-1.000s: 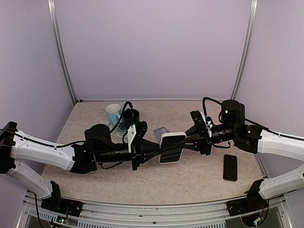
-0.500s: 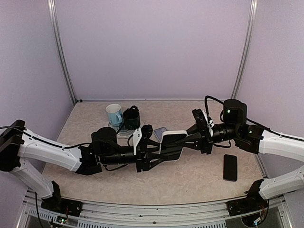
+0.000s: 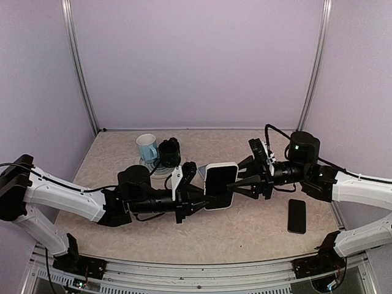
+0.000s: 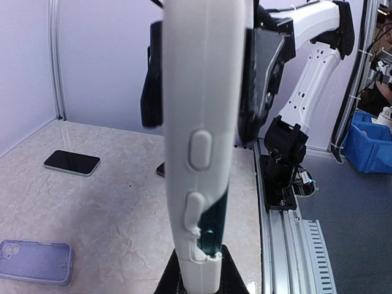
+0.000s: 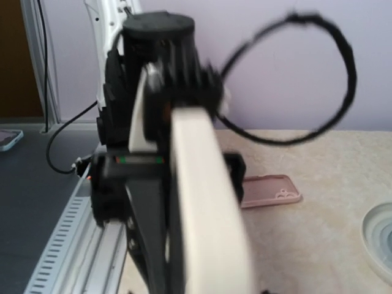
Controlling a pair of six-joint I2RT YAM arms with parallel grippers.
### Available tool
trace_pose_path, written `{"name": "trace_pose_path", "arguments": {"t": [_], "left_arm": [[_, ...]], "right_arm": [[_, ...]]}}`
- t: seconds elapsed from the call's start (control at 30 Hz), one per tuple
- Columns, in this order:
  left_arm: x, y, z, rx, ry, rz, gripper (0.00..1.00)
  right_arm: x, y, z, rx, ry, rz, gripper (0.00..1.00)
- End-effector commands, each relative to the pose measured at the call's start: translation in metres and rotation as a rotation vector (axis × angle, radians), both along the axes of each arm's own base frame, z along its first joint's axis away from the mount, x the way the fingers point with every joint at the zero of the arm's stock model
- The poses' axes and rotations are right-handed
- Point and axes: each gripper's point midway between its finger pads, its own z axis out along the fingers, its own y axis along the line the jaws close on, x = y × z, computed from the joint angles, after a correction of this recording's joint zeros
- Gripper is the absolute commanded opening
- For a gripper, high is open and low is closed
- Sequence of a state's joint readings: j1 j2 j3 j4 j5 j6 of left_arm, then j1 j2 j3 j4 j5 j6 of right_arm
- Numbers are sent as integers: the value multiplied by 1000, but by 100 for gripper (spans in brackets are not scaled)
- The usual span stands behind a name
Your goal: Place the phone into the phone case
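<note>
- Second phone (image 3: 297, 215), black: flat on the counter (image 3: 257, 233), nearer than the right jaws and well apart from them.
- Left gripper (image 3: 201, 193): jaws closed on one end of the white phone case (image 3: 220, 174).
- White phone case: held off the counter, between both sets of jaws.
- Phone (image 4: 214, 217): inside the case, its dark face filling nearly all of it.
- Right gripper (image 3: 234, 184): at the opposite end of the case; cannot tell how far its jaws are open.
- Lilac case (image 4: 33, 261): flat on the counter, just beyond the jaws.
- Mug (image 3: 146, 147) and dark cup (image 3: 169, 152): farther back, behind the left jaws.

The left arm (image 3: 73, 197) and right arm (image 3: 358, 185), with the white phone case (image 3: 220, 182) up between them, bar the middle of the worktop (image 3: 245, 236), a mug (image 3: 146, 147) and a black cup (image 3: 169, 152) stand back left, a black phone (image 3: 296, 215) lies front right, and the back right is open.
</note>
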State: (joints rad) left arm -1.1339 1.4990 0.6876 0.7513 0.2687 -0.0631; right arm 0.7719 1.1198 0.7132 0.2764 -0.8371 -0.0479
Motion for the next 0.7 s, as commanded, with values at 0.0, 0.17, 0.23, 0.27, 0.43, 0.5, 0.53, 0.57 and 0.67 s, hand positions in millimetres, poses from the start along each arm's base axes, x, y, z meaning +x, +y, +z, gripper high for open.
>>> {"name": "trace_pose_path", "arguments": {"t": [0.0, 0.17, 0.23, 0.27, 0.43, 0.5, 0.53, 0.57, 0.67], "left_arm": [[-3, 6, 54, -169, -54, -4, 0], [-5, 3, 54, -175, -39, -24, 0], [-5, 2, 52, -172, -34, -23, 0], [-5, 2, 52, -171, -32, -23, 0], [25, 11, 39, -102, 4, 156, 67], [56, 26, 30, -46, 21, 352, 85], [71, 38, 25, -12, 29, 459, 89], [85, 50, 20, 21, 43, 562, 93], [109, 75, 9, 100, 73, 712, 97]], "right_arm": [[-3, 4, -1, 46, 54, 19, 44], [1, 10, -5, 37, 80, 36, 30], [1, 13, -6, 30, 95, 54, 3], [2, 14, -6, 21, 106, 54, 0], [43, 1, -6, -34, 254, -90, 0], [80, -17, -17, -83, 349, -239, 0], [105, -32, -27, -117, 403, -345, 0], [127, -47, -37, -149, 462, -431, 0], [173, -82, -72, -262, 642, -599, 0]]}}
